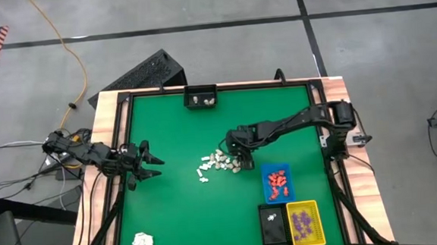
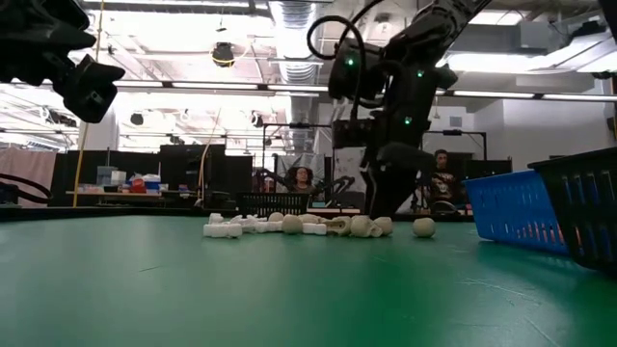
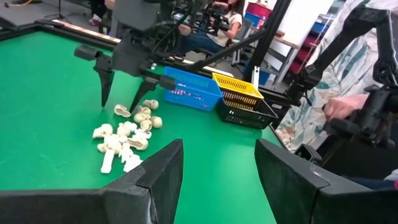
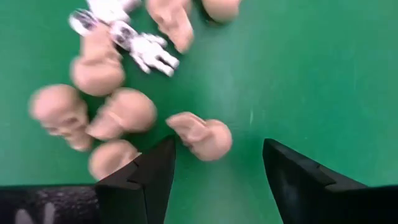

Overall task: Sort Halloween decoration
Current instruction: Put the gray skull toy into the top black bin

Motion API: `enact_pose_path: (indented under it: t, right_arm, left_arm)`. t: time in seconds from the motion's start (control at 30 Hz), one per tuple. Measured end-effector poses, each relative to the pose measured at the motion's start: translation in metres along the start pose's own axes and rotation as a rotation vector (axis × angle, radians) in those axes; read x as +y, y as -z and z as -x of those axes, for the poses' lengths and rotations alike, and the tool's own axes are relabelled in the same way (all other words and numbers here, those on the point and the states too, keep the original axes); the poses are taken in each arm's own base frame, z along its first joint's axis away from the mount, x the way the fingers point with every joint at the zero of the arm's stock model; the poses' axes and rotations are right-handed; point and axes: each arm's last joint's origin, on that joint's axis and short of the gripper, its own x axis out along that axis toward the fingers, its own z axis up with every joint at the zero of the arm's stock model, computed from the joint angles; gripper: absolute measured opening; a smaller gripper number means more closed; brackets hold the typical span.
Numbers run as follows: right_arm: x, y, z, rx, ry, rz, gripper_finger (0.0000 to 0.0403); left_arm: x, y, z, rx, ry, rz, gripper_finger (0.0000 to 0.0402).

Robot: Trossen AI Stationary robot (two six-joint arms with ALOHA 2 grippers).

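Skulls (image 4: pixel 200 135) and small white skeleton pieces (image 4: pixel 146 51) make up the heap (image 1: pixel 221 164) we are sorting, lying near the middle of the green table (image 1: pixel 178 208), a little toward its right side. Up close the skulls are cream, rounded and matt, seemingly hard moulded plastic; we judge them light, stiff, and apt to roll or skid on the smooth mat. We would pinch one across its rounded crown, where the sides are widest, not at the narrow jaw end. The white pieces are thin and knobbly, best taken across the middle.

Our right gripper (image 4: pixel 217 168) hangs low over the heap's right edge, fingers spread, one skull just ahead of the gap and nothing held. Our left gripper (image 3: pixel 217 168) waits near the table's left edge, fingers also spread and empty.

Near the right front corner stand a blue tray (image 1: pixel 266 186) with orange-red pieces, a yellow tray (image 1: pixel 303 205) with purple ones, and a black tray (image 1: pixel 264 227) with something white
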Motion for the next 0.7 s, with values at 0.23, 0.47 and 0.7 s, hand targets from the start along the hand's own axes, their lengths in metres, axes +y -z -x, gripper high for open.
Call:
enact_pose_path:
  t: [0.23,0.47,0.7]
  right_arm:
    - [-0.003,-0.001,-0.004,-0.010,-0.005,-0.007,0.0244]
    - [-0.003,-0.005,-0.007,-0.047,-0.004,0.024,0.0244]
    - [-0.002,-0.004,-0.013,-0.037,-0.035,0.029,0.0229]
  left_arm:
    - [0.001,0.000,0.000,-0.008,-0.027,-0.009,0.0189]
    - [0.001,0.000,0.000,-0.009,-0.030,0.000,0.0189]
    - [0.001,0.000,0.000,-0.009,-0.030,-0.001,0.0189]
